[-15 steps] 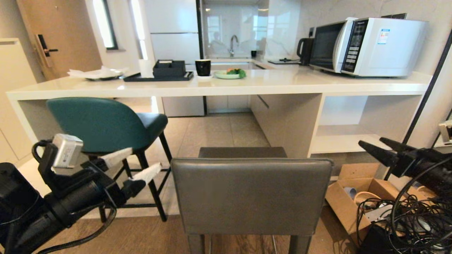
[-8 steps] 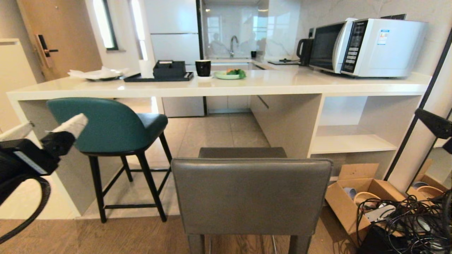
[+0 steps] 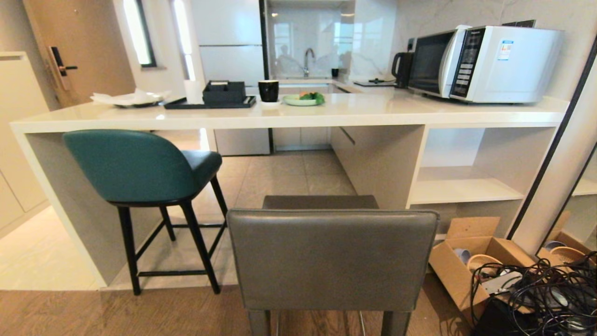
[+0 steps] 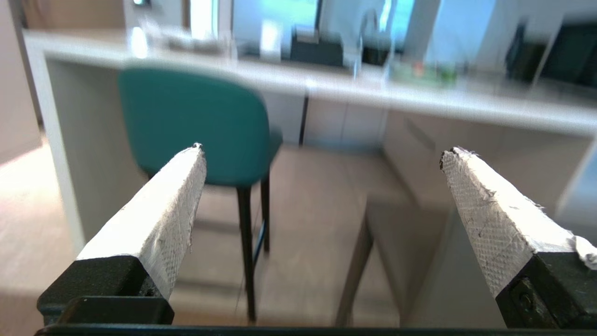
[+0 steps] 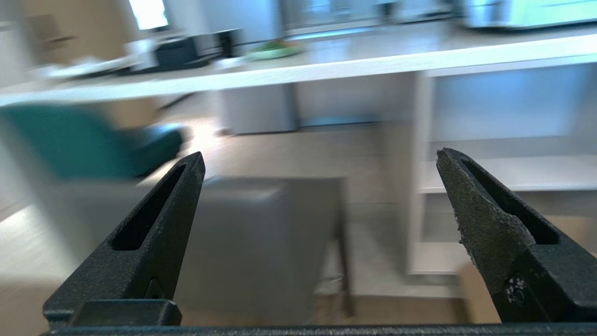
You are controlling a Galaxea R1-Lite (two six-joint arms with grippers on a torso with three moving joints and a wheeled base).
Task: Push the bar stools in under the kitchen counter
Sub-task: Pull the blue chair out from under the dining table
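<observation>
Two bar stools stand at one kitchen counter (image 3: 289, 114). The teal stool (image 3: 140, 168) has its curved back just below the slab edge toward the counter's left end, its black legs about at the line of the side panel, so it looks nearly home. The grey stool (image 3: 331, 256) stands well back from the counter on the wood floor, its square back toward the robot, and has the most travel left.

Neither arm shows in the head view. The left gripper (image 4: 319, 154) has its two white-padded fingers spread wide with nothing between them; the teal stool sits ahead of and just beyond the one finger, and the grey stool's seat edge lies low between the two. The right gripper (image 5: 319, 156) has its two black fingers equally wide apart and empty, with the grey stool's back ahead, mostly beyond one finger and reaching into the gap.

Risks, as I judge them: a push high on the grey stool's back could tip it forward rather than slide it, since the legs are tall. An off-centre push could turn it toward the white shelf panel (image 3: 417, 163). One open cardboard box (image 3: 471, 261) and a tangle of black cables (image 3: 536, 294) lie by the right side and could snag the arm or base.
</observation>
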